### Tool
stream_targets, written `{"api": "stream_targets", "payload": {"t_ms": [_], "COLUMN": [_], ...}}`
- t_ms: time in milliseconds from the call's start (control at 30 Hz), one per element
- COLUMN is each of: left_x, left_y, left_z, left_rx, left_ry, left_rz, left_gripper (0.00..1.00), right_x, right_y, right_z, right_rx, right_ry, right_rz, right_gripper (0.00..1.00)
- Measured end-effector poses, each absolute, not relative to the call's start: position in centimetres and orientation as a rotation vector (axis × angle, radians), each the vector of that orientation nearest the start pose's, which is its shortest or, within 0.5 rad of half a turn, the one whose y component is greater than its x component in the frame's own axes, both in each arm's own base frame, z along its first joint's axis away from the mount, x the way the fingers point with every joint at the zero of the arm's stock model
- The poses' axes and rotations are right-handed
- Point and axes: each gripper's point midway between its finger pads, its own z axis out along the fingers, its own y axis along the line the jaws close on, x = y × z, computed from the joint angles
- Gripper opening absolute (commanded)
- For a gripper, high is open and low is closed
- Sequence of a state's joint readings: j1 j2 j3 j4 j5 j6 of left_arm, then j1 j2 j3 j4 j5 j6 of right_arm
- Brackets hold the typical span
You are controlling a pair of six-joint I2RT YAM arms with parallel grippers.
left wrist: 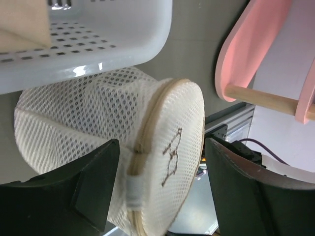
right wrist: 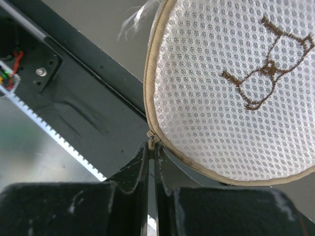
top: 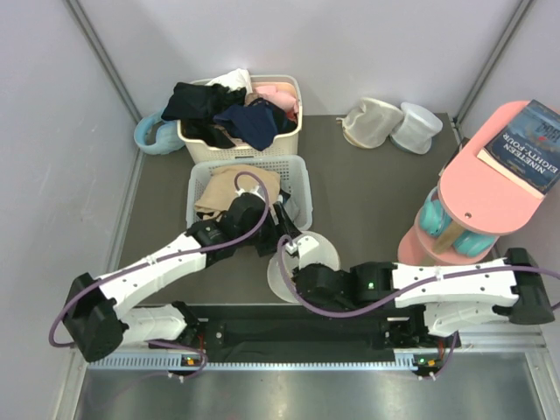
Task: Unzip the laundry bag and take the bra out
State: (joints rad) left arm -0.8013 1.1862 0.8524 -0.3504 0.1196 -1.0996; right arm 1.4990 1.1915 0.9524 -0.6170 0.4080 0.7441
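Two claws: left claw (left wrist: 161,147) agape astride laundry bag (left wrist: 74,118), right claw (right wrist: 152,150) tight on zip tab (right wrist: 151,137)

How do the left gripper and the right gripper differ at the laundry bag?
The left gripper is open; the right gripper is shut. The left gripper straddles the laundry bag; the right gripper pinches only its zip pull. Both are at the same bag.

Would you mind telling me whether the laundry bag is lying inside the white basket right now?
No, in the left wrist view the laundry bag lies outside the white basket, beside its outer wall.
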Motion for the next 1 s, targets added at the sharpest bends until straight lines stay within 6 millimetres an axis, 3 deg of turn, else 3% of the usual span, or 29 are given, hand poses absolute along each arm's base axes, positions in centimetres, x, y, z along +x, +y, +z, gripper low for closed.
{"api": "stream_targets", "payload": {"t_ms": [200, 300, 433, 533, 633, 667, 733, 900, 1000], "left_x": [18.5, 16.6, 15.3, 14.7, 14.4, 14.4, 14.4, 14.9, 15.3], "left_y": [-26.3, -23.9, -22.4, -22.2, -22.3, -22.4, -22.8, -23.3, -23.1], "left_z": [17.1, 18.0, 17.8, 16.3, 14.8, 14.5, 14.3, 14.6, 14.6], "left_rx": [-0.356, -0.426, -0.505, -0.551, -0.581, -0.589, -0.599, -0.601, -0.603], "left_ry": [2.502, 2.459, 2.438, 2.470, 2.518, 2.529, 2.531, 2.498, 2.480], "left_rz": [-0.996, -1.028, -1.060, -1.057, -1.036, -1.034, -1.054, -1.085, -1.071], "left_gripper": [0.77, 0.77, 0.73, 0.62, 0.35, 0.15, 0.01, 0.00, 0.00], "right_x": [7.3, 7.5, 7.7, 7.8, 8.0, 8.1, 8.1, 8.3, 8.5], "right_y": [32.7, 33.2, 34.0, 34.5, 34.9, 34.9, 35.0, 34.7, 33.1], "right_z": [13.6, 13.5, 13.9, 14.2, 14.4, 14.3, 14.4, 14.3, 14.2], "right_rx": [-0.712, -0.712, -0.710, -0.710, -0.709, -0.709, -0.710, -0.684, -0.632], "right_ry": [2.344, 2.342, 2.327, 2.315, 2.307, 2.306, 2.303, 2.312, 2.329], "right_rz": [0.479, 0.466, 0.480, 0.494, 0.507, 0.507, 0.509, 0.510, 0.521], "right_gripper": [0.00, 0.00, 0.00, 0.00, 0.00, 0.00, 0.00, 0.00, 0.00]}}
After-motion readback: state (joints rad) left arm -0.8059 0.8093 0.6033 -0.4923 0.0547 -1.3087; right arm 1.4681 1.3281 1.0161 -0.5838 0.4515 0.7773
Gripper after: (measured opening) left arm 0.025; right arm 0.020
